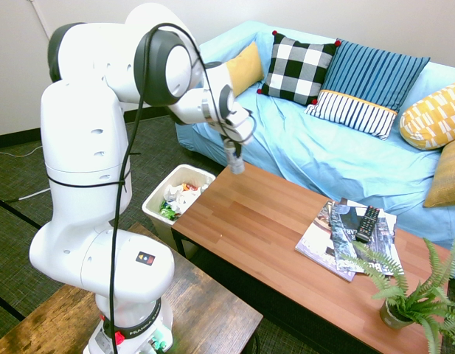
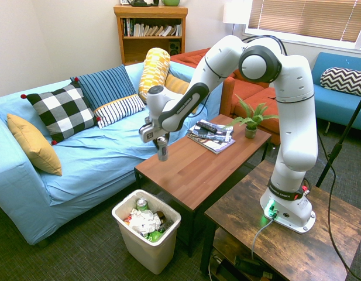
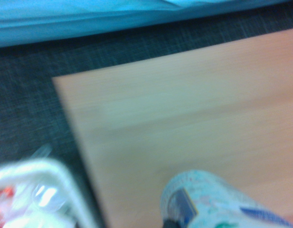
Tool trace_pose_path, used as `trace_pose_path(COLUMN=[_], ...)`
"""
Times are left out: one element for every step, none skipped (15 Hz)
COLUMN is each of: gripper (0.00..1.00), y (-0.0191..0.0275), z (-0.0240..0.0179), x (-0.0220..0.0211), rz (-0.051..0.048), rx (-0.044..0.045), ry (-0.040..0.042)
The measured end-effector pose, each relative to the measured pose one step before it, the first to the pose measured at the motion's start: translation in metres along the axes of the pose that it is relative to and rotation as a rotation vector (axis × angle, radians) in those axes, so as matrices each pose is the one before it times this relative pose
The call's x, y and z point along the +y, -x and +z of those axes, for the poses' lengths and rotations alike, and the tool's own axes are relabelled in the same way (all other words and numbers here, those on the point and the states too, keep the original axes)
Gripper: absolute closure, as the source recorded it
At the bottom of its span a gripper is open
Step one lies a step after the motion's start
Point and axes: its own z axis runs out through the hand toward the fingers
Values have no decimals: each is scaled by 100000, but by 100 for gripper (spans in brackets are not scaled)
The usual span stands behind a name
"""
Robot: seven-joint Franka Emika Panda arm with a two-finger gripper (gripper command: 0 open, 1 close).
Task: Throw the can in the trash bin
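Gripper (image 2: 161, 137): narrowed around the can, the jaws closed against its upper part and pointing downward
Can (image 2: 162, 150): in the jaws, hanging below them and roughly upright, silvery in the second exterior view (the wrist view catches its blue and green marks, rather blurred)
Coffee table (image 1: 271, 214): beneath the jaws, which are over its end nearest the bin
Trash bin (image 2: 146, 249): lower than the jaws and off to one side, just past the table's end, with crumpled white paper (image 2: 145, 222), a green can (image 2: 141, 204) and other litter inside
Sofa (image 1: 282, 140): beside the jaws, across the table from the robot's base, under a pale blue cover
Magazines (image 1: 338, 240): well apart from the jaws, towards the table's other end, a black remote (image 1: 367, 224) lying on them
Plant (image 2: 251, 120): farther from the jaws than the magazines, on the same tabletop
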Motion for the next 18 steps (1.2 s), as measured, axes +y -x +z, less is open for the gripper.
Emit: trace_pose_path(gripper=[100, 100, 100, 100, 100, 100, 100, 100, 100, 0, 0, 0, 0, 0, 0, 0, 0, 0], y=[4137, 3476, 2831, 2534, 2142, 1852, 1491, 1035, 695, 420, 236, 139, 28, 23, -57, -105, -106, -133], z=[840, 1432, 1877, 1983, 1520, 1086, 714, 547, 537, 641, 607, 549, 439, 254, 55, -17, -27, -87], x=[-942, -759, -560, -485, -442, -415, -374, -223, -84, -15, 51, 61, 46, 7, -39, -35, -45, -112], rz=[-4050, -3702, -3071, -2770, -2169, -1668, -1176, -940, -574, -472, -442, -194, -45, -51, 109, 303, 512, 481], rx=[309, 398, 311, 386, 571, 417, 373, 367, 348, 409, 345, 285, 300, 204, 209, 183, 154, 86], ry=[933, 1361, 2015, 1990, 1299, 854, 504, 382, 401, 652, 859, 749, 606, 316, 20, -81, -127, -259])
